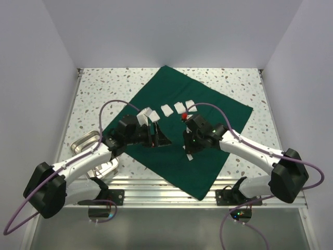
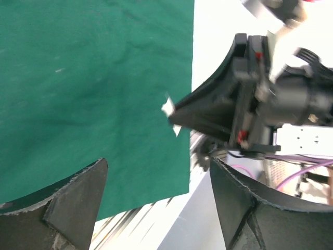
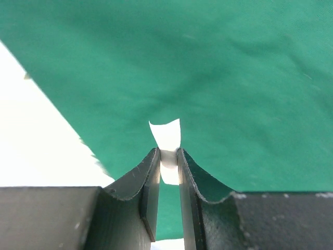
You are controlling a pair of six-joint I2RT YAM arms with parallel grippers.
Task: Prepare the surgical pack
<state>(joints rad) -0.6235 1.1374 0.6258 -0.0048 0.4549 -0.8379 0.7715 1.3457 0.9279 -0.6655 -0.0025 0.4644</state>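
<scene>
Mid-task at the table (image 1: pixel 104 88): a large dark green fabric drape (image 1: pixel 171 88) lies spread flat in a diamond, one corner pointing at the arms' bases and the opposite corner at the far wall. This sheet is the surgical pack in the making, open and not yet folded around anything.

The right jaws are clenched on a small white square pad (image 3: pixel 165 136), pinching it across its middle so that part of it sticks out on both sides of the fingertips. That grip likely keeps the pad clear of the cloth until it can be laid down flat.

The left jaws are spread wide with nothing between them. They hang over the middle of the drape and face the right jaws across a short gap, and the left wrist view looks straight at the pinched pad (image 2: pixel 169 108). That stance suggests readiness to help or to reach for the next piece.

A loose row of four more white pads (image 1: pixel 167 109) lies on the drape just beyond both arms. They appear gathered near the centre so the corners can later fold over them.

A shiny rectangular steel tray (image 1: pixel 82 139) sits on the bare table by the drape's left corner, partly under the left arm.
</scene>
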